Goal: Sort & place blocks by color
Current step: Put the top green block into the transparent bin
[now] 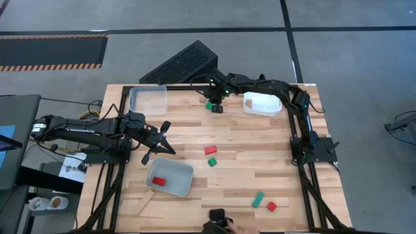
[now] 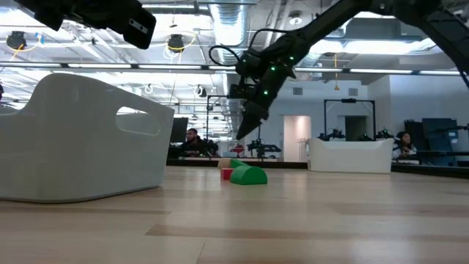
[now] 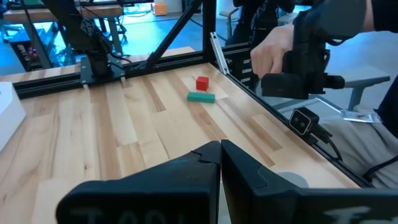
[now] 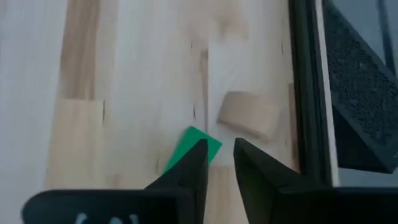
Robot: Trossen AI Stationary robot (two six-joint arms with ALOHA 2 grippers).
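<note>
Green flat block (image 4: 194,148) beneath parted right pincer (image 4: 219,163); left pincer (image 3: 220,163) clenched, empty.

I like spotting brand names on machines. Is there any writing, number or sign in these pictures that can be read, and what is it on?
"TROSSEN": white letters along the left arm, seen from above, too small to be sure of.
Pale raised marks on the left gripper body in its own wrist view: too blurred to read.
The same on the right gripper body: unreadable.
No writing shows on the blocks or the trays.
</note>
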